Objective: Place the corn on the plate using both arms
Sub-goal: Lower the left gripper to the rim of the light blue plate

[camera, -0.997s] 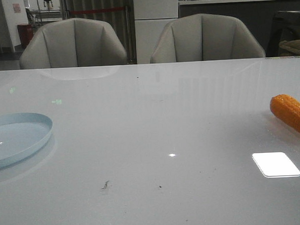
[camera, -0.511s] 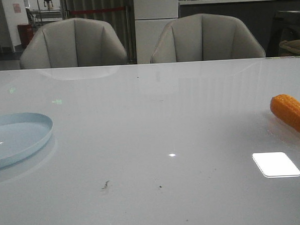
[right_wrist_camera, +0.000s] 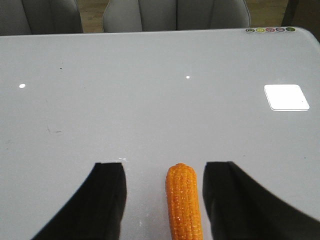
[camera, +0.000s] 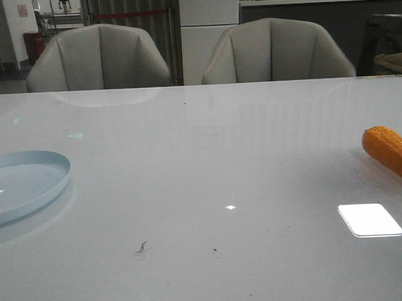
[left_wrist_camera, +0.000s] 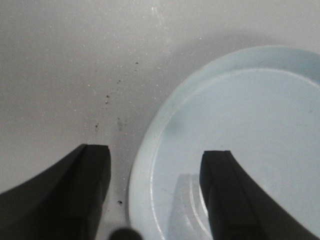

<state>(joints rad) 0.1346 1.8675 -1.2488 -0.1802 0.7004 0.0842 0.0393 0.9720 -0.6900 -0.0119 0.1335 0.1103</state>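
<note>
The orange corn [camera: 391, 153] lies on the white table at the far right edge of the front view. In the right wrist view the corn [right_wrist_camera: 184, 200] lies between the open fingers of my right gripper [right_wrist_camera: 165, 172], nearer one finger, touching neither. The pale blue plate [camera: 29, 181] sits at the far left, empty. In the left wrist view my left gripper [left_wrist_camera: 156, 155] is open over the plate's rim [left_wrist_camera: 145, 165], one finger over the table, the other over the plate. Neither arm shows in the front view.
The glossy white table [camera: 209, 177] carries a bright square light reflection [camera: 369, 220] at the right front and a few dark specks [camera: 141, 247]. Two grey chairs [camera: 98, 58] stand behind the far edge.
</note>
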